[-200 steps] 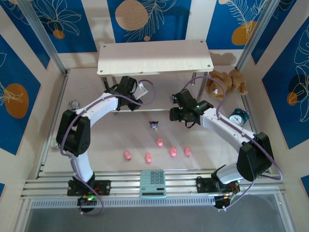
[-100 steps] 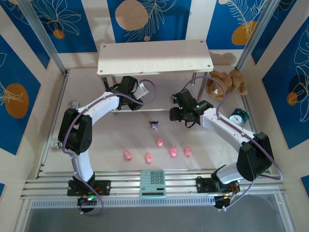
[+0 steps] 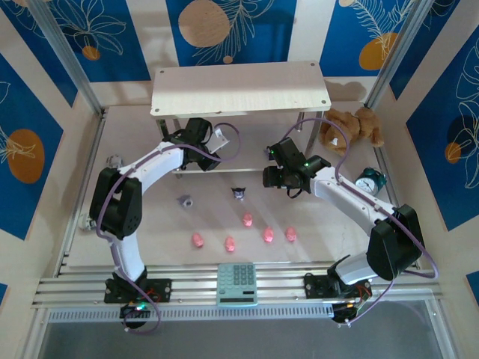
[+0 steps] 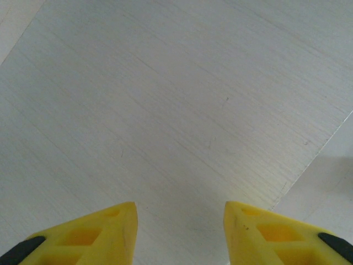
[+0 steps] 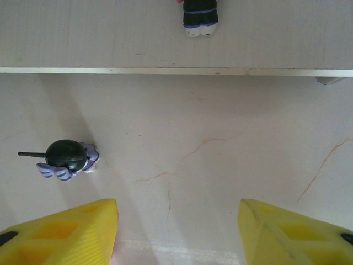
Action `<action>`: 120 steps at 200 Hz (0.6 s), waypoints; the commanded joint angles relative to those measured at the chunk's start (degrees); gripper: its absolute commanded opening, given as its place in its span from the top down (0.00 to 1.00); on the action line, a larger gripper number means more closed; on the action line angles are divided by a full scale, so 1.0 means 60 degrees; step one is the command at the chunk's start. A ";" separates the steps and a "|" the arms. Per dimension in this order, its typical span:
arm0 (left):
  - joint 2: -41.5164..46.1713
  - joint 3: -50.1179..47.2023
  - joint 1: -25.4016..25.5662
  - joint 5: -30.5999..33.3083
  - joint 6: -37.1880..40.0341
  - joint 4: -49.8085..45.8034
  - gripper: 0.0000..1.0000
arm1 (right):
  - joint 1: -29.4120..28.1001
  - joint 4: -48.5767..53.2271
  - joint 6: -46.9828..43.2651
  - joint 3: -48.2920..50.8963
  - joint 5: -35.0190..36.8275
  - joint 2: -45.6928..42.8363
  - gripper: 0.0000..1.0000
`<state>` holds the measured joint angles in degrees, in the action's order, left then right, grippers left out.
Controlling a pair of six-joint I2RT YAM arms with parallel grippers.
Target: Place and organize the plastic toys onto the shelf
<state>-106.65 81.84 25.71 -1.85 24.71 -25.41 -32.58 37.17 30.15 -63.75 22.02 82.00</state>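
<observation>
Dark figurine sits near shelf edge, open table alongside.

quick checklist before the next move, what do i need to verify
1. Left hand empty, jaws apart: ok.
2. Right hand empty, jaws apart: ok.
3. Nearest dark figurine unobstructed on the table, ahead-left of right hand: ok.
4. Pink pigs shelved: not ok, five on the table.
5. Second dark figurine shelved: not ok, on the table.
6. Third figurine on the shelf's lower board: ok.
</observation>
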 commanded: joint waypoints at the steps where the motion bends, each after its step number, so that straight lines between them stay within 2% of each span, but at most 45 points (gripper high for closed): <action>1: 0.0685 -0.0308 -0.0082 -0.0406 -0.0372 -0.0050 0.54 | -0.0013 0.0250 0.0003 -0.0230 -0.0084 -0.0055 0.39; 66: 0.2616 -0.1966 0.0187 -0.0804 -0.1636 -0.0189 0.55 | -0.0596 0.0192 -0.0341 -0.0074 -0.0257 -0.0110 0.40; 92: 0.3442 -0.2637 0.0401 -0.0873 -0.2129 -0.0295 0.54 | -0.0884 -0.0251 -0.0825 0.0144 -0.0960 -0.0131 0.40; 120: 0.4063 -0.3187 0.0402 -0.1124 -0.2964 -0.0384 0.54 | -0.1248 -0.1178 -0.1861 0.0472 -0.2260 -0.0134 0.39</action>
<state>-84.97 65.36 27.68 -5.82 12.67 -26.09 -38.26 35.03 25.41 -62.87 16.93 81.97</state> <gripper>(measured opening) 0.457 0.605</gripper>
